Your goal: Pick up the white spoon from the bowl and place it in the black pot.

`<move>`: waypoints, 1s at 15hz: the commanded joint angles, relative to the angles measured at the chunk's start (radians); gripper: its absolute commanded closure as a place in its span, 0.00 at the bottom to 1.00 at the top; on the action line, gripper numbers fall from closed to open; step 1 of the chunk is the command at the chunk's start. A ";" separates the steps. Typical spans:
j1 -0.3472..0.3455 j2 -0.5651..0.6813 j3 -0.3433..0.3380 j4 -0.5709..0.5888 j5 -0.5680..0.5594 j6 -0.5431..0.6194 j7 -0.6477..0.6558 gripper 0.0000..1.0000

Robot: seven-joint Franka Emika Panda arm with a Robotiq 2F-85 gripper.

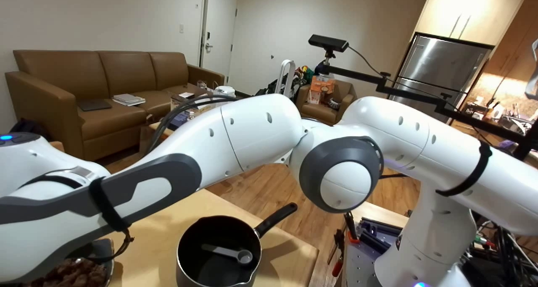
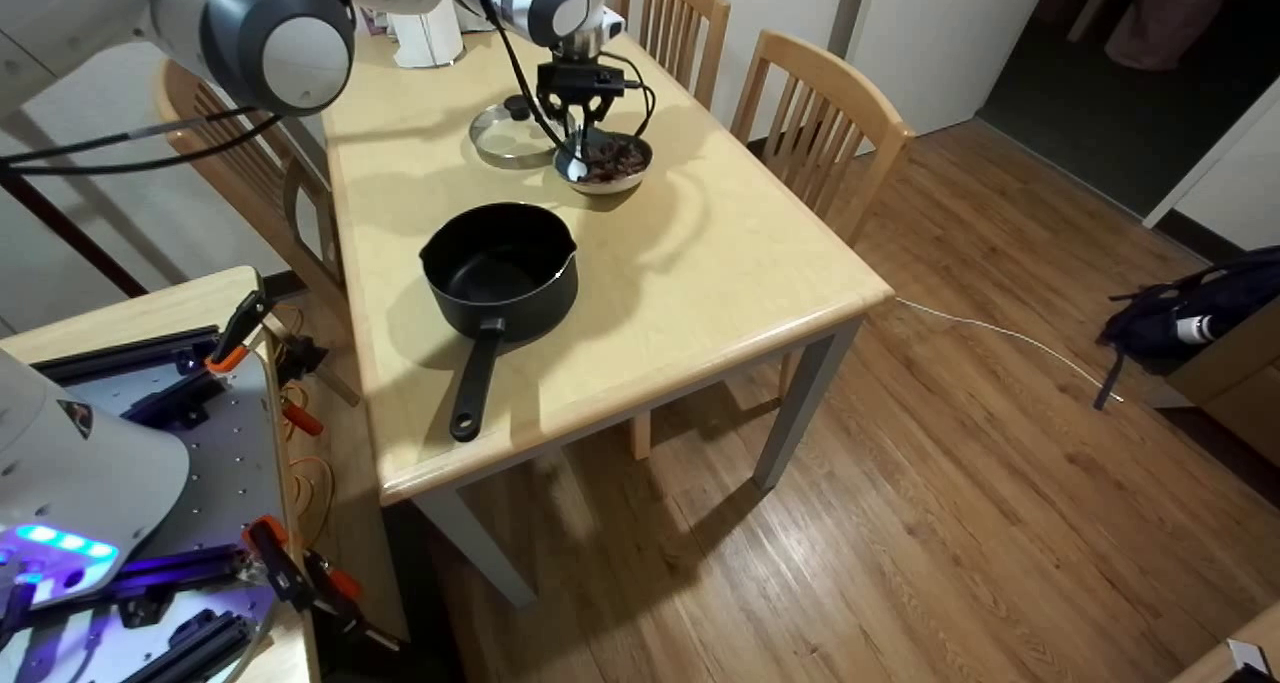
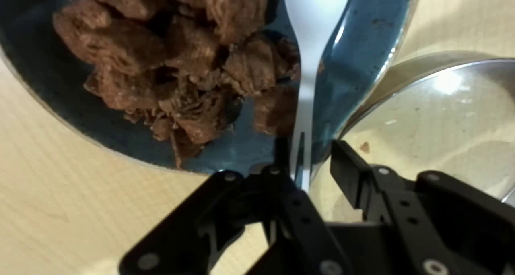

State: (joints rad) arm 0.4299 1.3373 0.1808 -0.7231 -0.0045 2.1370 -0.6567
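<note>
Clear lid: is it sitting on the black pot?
No, in an exterior view the clear lid lies on the table beside the bowl, and the black pot stands uncovered.

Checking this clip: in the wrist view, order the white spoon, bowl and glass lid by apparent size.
1. Bowl
2. Glass lid
3. White spoon
Each is cut off by the frame, so this ranks visible parts only.
</note>
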 commanded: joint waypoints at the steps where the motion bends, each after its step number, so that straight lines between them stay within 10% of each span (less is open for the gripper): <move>1: 0.008 0.042 0.003 0.034 0.006 0.038 0.010 0.96; 15: 0.007 0.021 0.019 0.020 -0.004 0.119 -0.083 0.95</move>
State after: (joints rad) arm 0.4361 1.3468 0.1817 -0.7084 -0.0051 2.2003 -0.6742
